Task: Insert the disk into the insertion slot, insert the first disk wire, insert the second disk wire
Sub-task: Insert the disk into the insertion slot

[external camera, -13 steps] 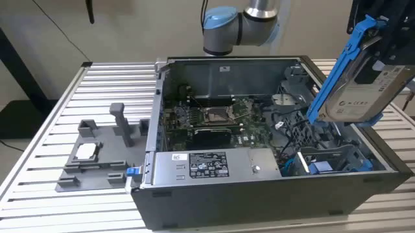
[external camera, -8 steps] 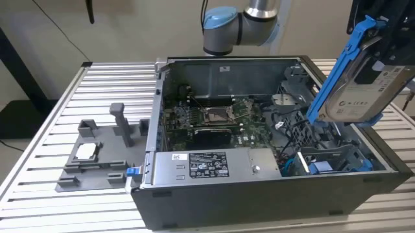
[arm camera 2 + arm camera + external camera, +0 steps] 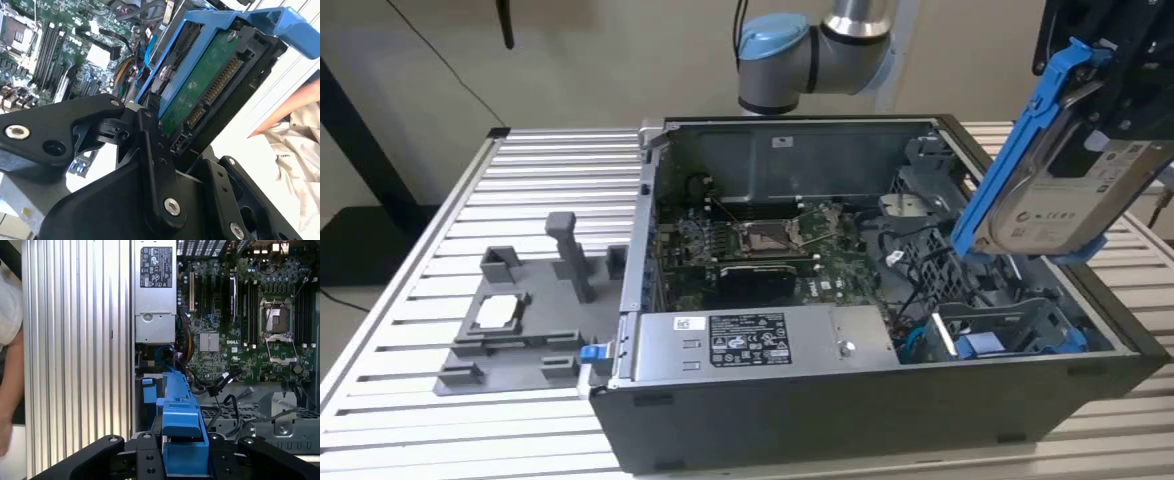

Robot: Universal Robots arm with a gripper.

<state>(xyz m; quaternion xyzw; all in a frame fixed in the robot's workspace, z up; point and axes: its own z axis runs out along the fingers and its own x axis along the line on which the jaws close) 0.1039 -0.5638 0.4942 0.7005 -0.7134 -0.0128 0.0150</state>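
Note:
My gripper (image 3: 1110,125) is shut on the disk (image 3: 1061,210), a silver-grey drive with a white label in a blue carrier. The disk hangs tilted above the open computer case, at the exterior view's right. Its green circuit board and connectors (image 3: 202,90) face the second wrist view. In the first wrist view the blue carrier (image 3: 180,405) sits between my black fingers (image 3: 146,456). Below the disk is the insertion slot (image 3: 1001,330), a grey metal cage with blue fittings. A blue cable (image 3: 161,356) and black cables (image 3: 220,385) lie loose beside the cage.
Inside the case are the motherboard (image 3: 767,245) and a grey labelled power-supply box (image 3: 734,345). A grey plastic fixture tray (image 3: 520,320) lies on the slatted table (image 3: 560,170) at the exterior view's left. A person's arm (image 3: 10,390) is beside the table.

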